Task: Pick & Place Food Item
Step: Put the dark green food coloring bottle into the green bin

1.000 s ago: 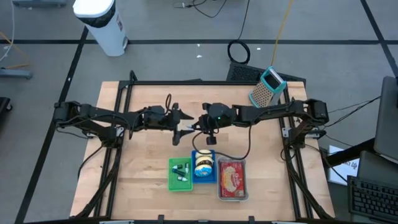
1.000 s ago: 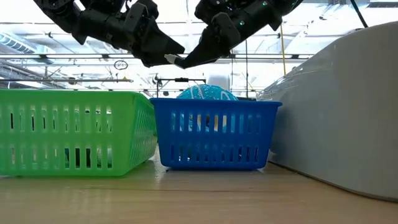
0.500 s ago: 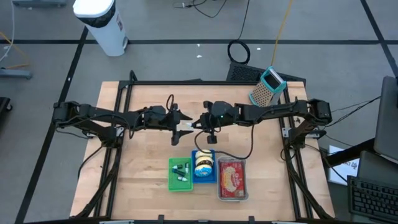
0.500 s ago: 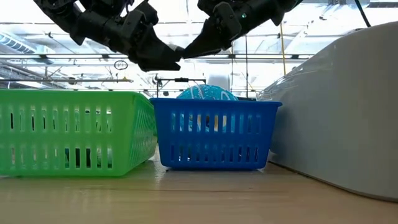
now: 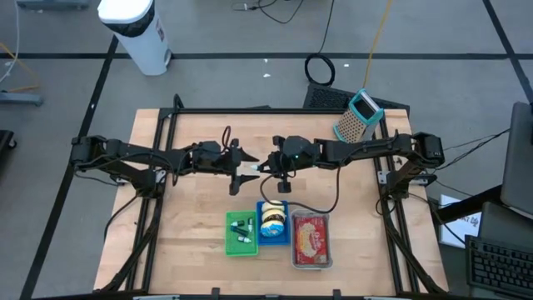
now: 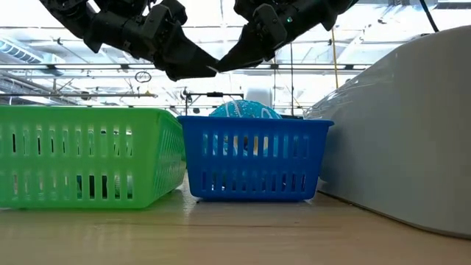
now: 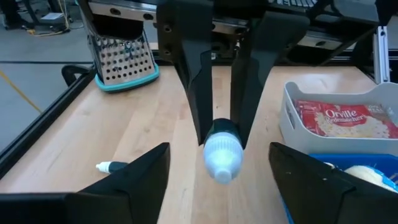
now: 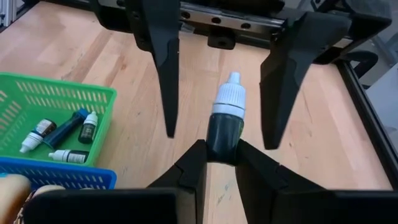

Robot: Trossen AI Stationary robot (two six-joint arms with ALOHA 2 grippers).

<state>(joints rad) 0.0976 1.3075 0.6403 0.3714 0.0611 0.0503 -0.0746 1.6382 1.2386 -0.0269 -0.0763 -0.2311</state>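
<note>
Left arm: reaches in from the counter's (image 5: 200, 242) left edge toward its middle, raised above the wood.
Left tool (image 5: 246, 172): fingers spread wide, released; in the right wrist view its two dark fingers (image 8: 163, 62) stand on either side of the bottle's cap, not touching it.
Dropper bottle (image 8: 226, 124): small, dark body, white cap; held up in the air between the two arms over the counter's middle, cap pointing at the left tool. In the left wrist view it shows cap-first (image 7: 222, 154) between the right arm's fingers.
Right tool (image 5: 265, 169): clenched on the dropper bottle's dark body; both fingers (image 8: 190, 168) press its sides.
Right arm: comes in from the counter's right edge, meeting the left arm near the centre.
Green basket (image 5: 239, 235): on the counter near its front edge, leftmost of three containers; holds several small bottles (image 8: 59, 140).
Blue basket (image 5: 273, 237): touching the green basket's right side; holds several round food items (image 5: 271, 219).
White tray (image 5: 311, 242): just right of the blue basket; holds a red popcorn packet (image 7: 345, 119).
Grater (image 5: 357, 117): metal with teal trim, at the counter's far right corner, well apart from the baskets.
Another small dropper bottle (image 7: 104, 166): lying on the wood; dark body, white tip.
</note>
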